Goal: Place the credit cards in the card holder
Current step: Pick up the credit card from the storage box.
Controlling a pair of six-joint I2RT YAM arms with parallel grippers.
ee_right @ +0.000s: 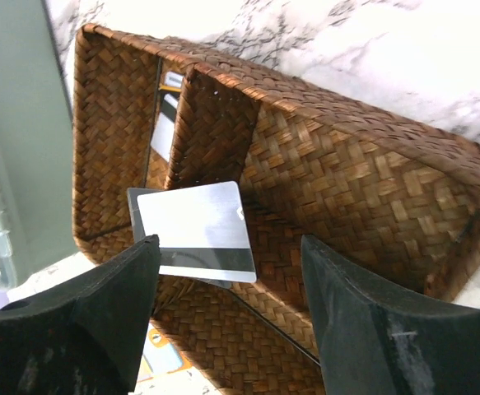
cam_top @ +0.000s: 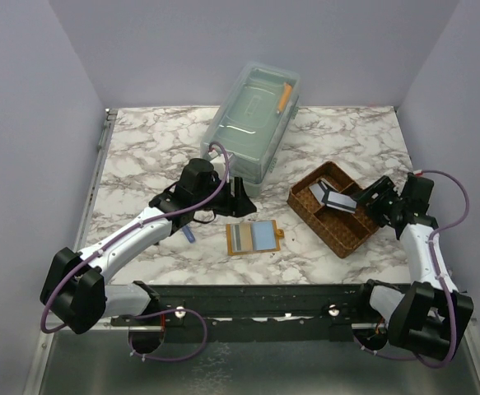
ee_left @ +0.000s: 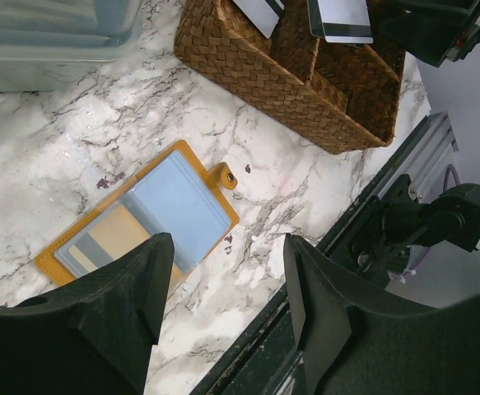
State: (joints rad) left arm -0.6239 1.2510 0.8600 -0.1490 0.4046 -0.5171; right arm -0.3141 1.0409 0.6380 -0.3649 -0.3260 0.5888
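Plainly found the card holder (cam_top: 253, 238) lying unfolded and flat on the marble table (cam_top: 141, 164), near the middle and toward the near edge, with its snap tab pointing right. Could not tell whether its pockets held anything yet. Saw the credit cards (ee_right: 197, 230) well to the right, in the woven tray (ee_left: 289, 90): one silver-grey with a dark stripe, leaning on a divider, and at least one more in another compartment.

Found the left gripper (ee_left: 223, 280) hanging just beyond the far edge of the card holder, jaws well apart, nothing held. Found the right gripper (ee_right: 230, 251) over the tray, jaws wide on either side of the leaning card, nothing clamped. Could not tell whether a finger touched it.

Judged the likeliest failure to be a nudge tipping that thin card off the divider and flat onto the tray floor, out of reach of a pinch. Feared too a finger snagging the woven wall and dragging the tray. Expected the light, unpinned card holder to slide or fold under an incoming card unless pressed down first. Also thought the card might ride over the narrow pocket mouth.
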